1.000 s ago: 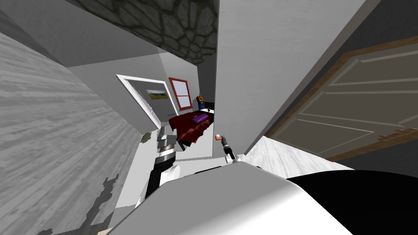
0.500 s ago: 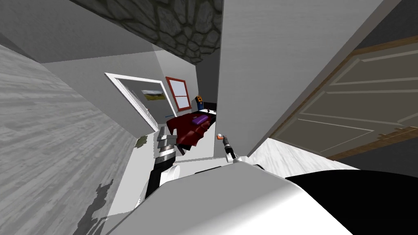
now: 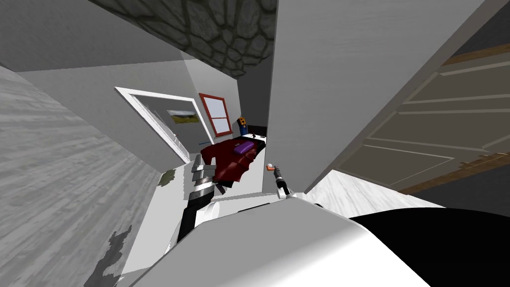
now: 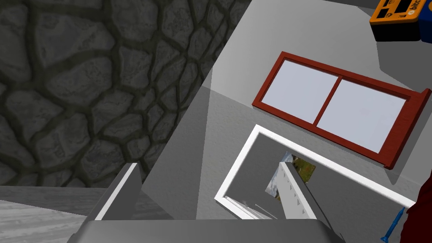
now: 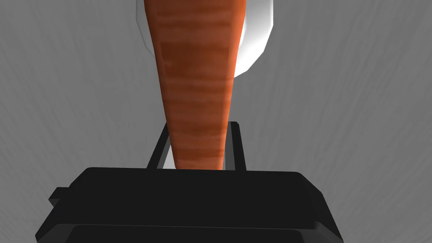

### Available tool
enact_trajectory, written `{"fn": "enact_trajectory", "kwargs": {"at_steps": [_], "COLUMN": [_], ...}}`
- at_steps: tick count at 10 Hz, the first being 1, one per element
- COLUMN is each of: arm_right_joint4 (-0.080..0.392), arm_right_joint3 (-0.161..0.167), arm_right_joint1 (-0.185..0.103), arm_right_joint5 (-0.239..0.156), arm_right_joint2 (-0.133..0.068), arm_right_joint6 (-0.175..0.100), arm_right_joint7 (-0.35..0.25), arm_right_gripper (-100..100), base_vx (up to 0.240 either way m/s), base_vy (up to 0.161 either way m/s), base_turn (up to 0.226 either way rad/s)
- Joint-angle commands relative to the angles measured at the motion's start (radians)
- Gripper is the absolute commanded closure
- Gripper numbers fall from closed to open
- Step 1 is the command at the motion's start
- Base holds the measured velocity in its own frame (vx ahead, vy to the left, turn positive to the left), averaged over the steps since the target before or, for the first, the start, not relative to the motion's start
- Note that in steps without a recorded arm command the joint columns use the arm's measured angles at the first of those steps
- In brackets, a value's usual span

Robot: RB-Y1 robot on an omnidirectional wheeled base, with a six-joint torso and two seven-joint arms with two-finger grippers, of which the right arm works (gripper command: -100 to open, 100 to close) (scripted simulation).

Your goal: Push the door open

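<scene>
Right gripper clamped on the door's orange handle.
Its fingers press both sides of the handle, a tapering lever rising from a round white plate on the grey door. The door stands close ahead, with a dark red bed past its left edge. The left gripper is raised well apart to the left, fingers spread wide.

The grey door has swung a touch wider, its free edge drawing further from the red bed. The right hand, on the orange lever handle, has gone along with it. The robot's head has shifted a little as well.
</scene>
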Motion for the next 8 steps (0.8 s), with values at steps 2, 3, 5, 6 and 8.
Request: {"fn": "enact_trajectory", "kwargs": {"at_steps": [2,3,5,6,8], "arm_right_joint4": [-0.008,-0.008,-0.008,-0.008,-0.008], "arm_right_joint3": [-0.029,-0.037,-0.052,-0.061,-0.073], "arm_right_joint1": [-0.007,-0.006,-0.005,-0.004,-0.003], "arm_right_joint5": [-0.017,-0.023,-0.032,-0.037,-0.045], "arm_right_joint2": [-0.004,-0.004,-0.002,-0.001,0.001], "arm_right_joint6": [0.003,0.003,0.003,0.004,0.004], "arm_right_joint7": [0.012,0.016,0.022,0.025,0.030], "arm_right_gripper": [100,100,100,100,100], "base_vx": [0.176,0.180,0.168,0.160,0.148], "base_vy": [0.101,0.088,0.061,0.091,0.082], "base_turn": [-0.071,-0.061,-0.047,-0.058,-0.059]}}
